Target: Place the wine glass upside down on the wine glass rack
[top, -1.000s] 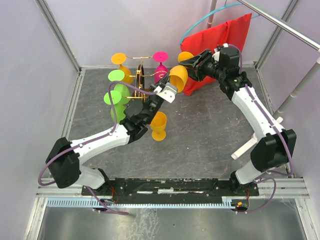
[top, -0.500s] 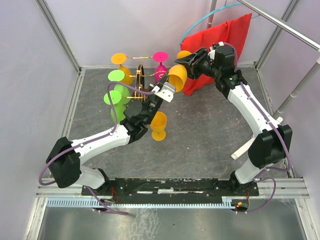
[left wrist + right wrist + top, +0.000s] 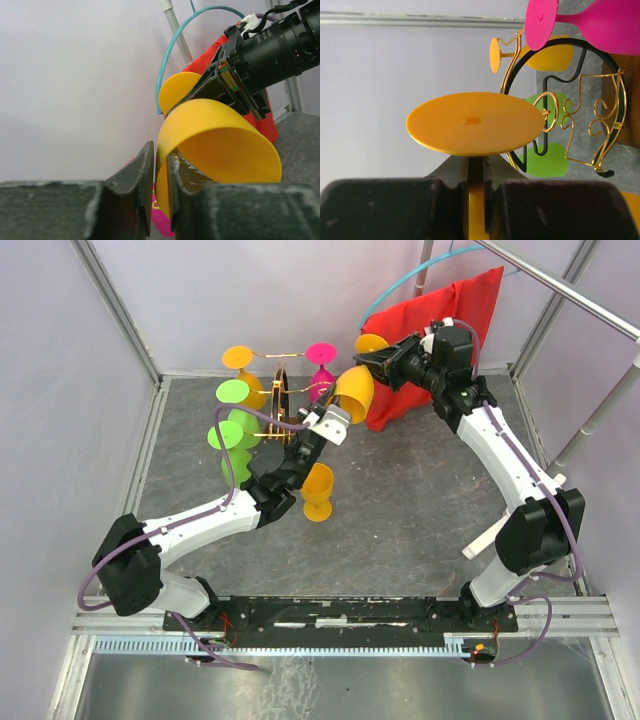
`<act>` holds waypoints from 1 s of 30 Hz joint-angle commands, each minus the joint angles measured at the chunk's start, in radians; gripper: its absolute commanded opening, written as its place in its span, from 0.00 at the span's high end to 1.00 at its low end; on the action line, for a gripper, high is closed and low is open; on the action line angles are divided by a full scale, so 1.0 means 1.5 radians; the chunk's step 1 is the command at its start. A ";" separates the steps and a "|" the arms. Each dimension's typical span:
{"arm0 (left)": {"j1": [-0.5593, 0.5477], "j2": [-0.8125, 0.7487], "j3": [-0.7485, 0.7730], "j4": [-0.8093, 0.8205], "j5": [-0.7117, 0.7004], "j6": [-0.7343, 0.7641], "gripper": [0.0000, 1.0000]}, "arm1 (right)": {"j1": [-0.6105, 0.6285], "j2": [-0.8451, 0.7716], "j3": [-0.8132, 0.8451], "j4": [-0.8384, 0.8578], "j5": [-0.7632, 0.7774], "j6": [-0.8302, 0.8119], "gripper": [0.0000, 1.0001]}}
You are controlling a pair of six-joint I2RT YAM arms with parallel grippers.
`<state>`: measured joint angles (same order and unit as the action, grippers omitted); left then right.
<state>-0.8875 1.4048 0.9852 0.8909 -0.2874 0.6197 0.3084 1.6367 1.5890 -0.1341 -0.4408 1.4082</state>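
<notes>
The yellow-orange wine glass (image 3: 352,392) is held tilted in the air just right of the wine glass rack (image 3: 280,400), a gold wire stand with scroll arms (image 3: 590,120). My left gripper (image 3: 335,418) pinches the bowl's rim (image 3: 220,135), one finger outside and one inside (image 3: 160,150). My right gripper (image 3: 378,362) comes in from the right and is shut on the stem just under the round foot (image 3: 475,122), its fingers (image 3: 481,162) pressed on either side. The right gripper's black body (image 3: 225,82) shows behind the bowl.
Green glasses (image 3: 235,425), an orange one (image 3: 240,358) and a pink one (image 3: 321,360) hang on the rack. Another orange glass (image 3: 317,487) stands upright on the table under my left arm. A red cloth (image 3: 440,315) hangs at the back right.
My right gripper has closed on the stem of the glass after standing open around it. The glass and left arm have barely moved.
</notes>
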 commanded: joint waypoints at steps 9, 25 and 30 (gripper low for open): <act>0.001 -0.030 -0.032 -0.017 0.006 -0.029 0.32 | 0.010 0.030 0.168 -0.053 0.028 -0.203 0.99; 0.036 -0.071 0.076 -0.256 -0.019 -0.174 0.18 | -0.003 0.027 0.278 -0.194 0.169 -0.593 0.99; 0.130 -0.065 0.181 -0.362 0.061 -0.324 0.18 | -0.001 -0.053 0.110 -0.086 0.176 -0.742 0.99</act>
<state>-0.7906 1.3209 1.1213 0.4534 -0.2775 0.3687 0.3065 1.6752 1.8950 -0.3962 -0.2054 0.5297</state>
